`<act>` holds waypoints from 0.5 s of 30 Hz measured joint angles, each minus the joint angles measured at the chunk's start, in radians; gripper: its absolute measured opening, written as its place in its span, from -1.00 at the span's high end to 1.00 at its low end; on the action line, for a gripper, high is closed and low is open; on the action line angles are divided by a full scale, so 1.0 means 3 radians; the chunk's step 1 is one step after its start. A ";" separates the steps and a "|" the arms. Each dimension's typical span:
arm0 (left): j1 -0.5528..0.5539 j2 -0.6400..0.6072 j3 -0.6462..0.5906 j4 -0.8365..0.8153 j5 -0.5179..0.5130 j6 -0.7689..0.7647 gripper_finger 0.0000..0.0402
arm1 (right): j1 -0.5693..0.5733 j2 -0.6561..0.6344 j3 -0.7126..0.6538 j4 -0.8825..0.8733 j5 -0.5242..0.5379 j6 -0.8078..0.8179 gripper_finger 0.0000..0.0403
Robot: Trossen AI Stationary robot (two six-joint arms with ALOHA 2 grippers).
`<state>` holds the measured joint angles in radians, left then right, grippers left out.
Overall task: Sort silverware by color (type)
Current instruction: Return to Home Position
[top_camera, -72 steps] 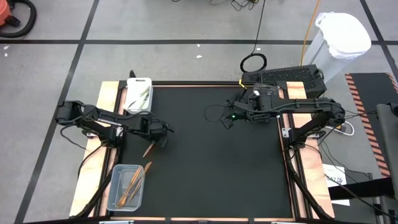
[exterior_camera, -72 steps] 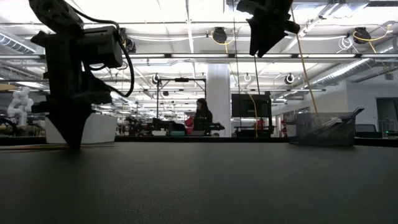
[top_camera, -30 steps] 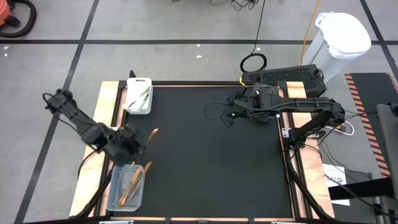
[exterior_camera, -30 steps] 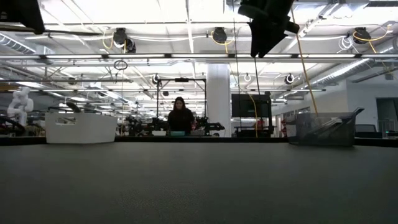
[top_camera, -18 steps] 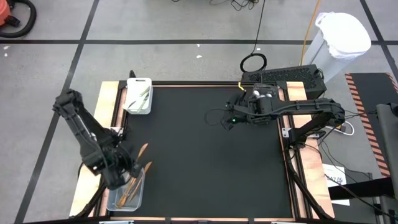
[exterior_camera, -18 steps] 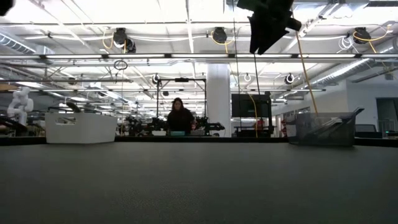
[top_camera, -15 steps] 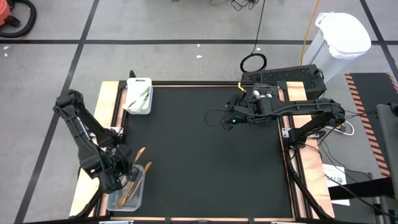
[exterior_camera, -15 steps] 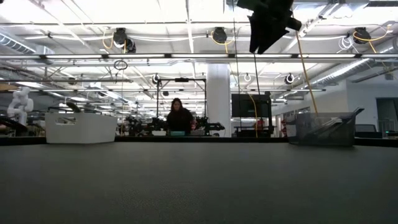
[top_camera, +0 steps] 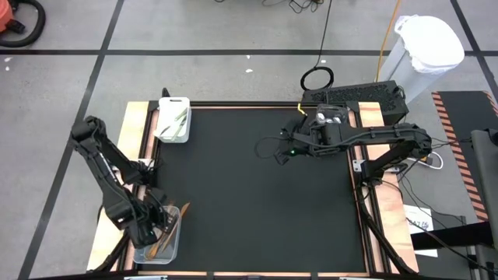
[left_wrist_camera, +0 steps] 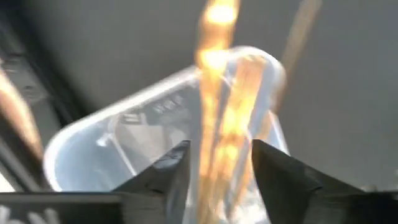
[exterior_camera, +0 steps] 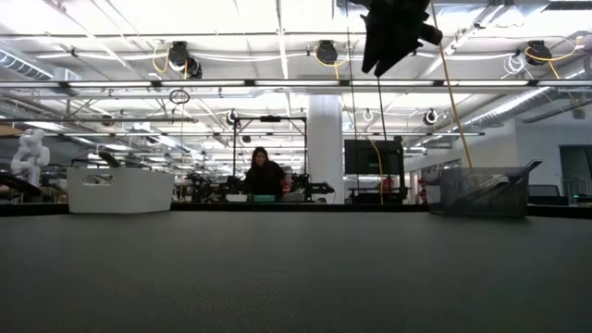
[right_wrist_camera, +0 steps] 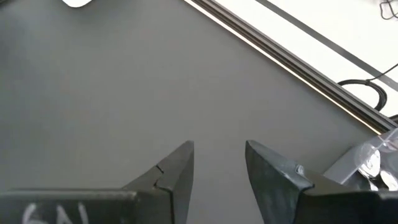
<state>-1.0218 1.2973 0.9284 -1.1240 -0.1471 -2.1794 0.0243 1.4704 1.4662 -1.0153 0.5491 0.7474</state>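
Note:
My left gripper [top_camera: 156, 225] [left_wrist_camera: 221, 149] points down over the clear bin [top_camera: 156, 260] [left_wrist_camera: 93, 143] at the table's near left; its fingers stand apart. A blurred orange utensil [left_wrist_camera: 214, 93] runs between the fingers into the bin, where other orange ones [top_camera: 158, 243] lie. One more orange utensil [top_camera: 184, 210] lies by the bin's right rim. Pale-green knives [top_camera: 177, 120] rest in the white bin [top_camera: 173, 101] [exterior_camera: 120, 192] at the far left. My right gripper [top_camera: 282, 154] [right_wrist_camera: 219, 149] [exterior_camera: 384, 55] hangs open and bare, high over the mat's far half. My left gripper has the orange utensil's length [left_wrist_camera: 211, 162] passing between its open fingers from above, over the clear bin. The blur hides whether either finger touches it, so I cannot tell.
A dark bin [top_camera: 354, 95] stands at the far right; it shows as a see-through bin [exterior_camera: 481, 192] [right_wrist_camera: 373, 155] with silver pieces inside. The black mat [top_camera: 257, 202] lies bare between the arms. A person sits far off in the room [exterior_camera: 264, 171].
My left gripper has swung toward the table's near edge and come down over the clear bin, turning as it went. The orange utensil it carried out over the mat is now at the bin. The loose orange utensil by the rim has stayed put.

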 joint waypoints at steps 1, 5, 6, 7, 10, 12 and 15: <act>0.0000 -0.0035 0.0011 0.0059 -0.0012 0.0069 0.10 | 0.0011 0.0000 0.0000 0.0002 0.0000 -0.0008 0.30; 0.0103 -0.0184 0.0148 0.0066 -0.0256 0.0312 -0.07 | 0.0072 0.0000 0.0000 0.0105 -0.0002 -0.0028 0.30; 0.0147 -0.0229 0.0180 0.0060 -0.0364 0.0370 -0.09 | 0.0092 0.0000 0.0000 0.0169 -0.0002 -0.0064 0.30; 0.0193 -0.0281 0.0206 0.0060 -0.0494 0.0409 -0.11 | 0.0115 0.0000 0.0000 0.0256 -0.0003 -0.0125 0.30; 0.0322 -0.0430 0.0337 0.0066 -0.0950 0.0571 -0.11 | 0.0199 0.0001 0.0000 0.0576 0.0000 -0.0350 0.30; 0.0399 -0.0526 0.0425 0.0064 -0.1215 0.0777 -0.11 | 0.0257 0.0000 0.0000 0.0828 -0.0002 -0.0505 0.30; 0.0544 -0.0650 0.0531 0.0065 -0.1502 0.1146 -0.11 | 0.0352 0.0000 0.0000 0.1132 -0.0031 -0.0666 0.30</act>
<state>-0.8585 1.1022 1.0878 -1.1044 -0.5978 -1.8358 0.1299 1.4704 1.4662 -0.6757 0.5399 0.5476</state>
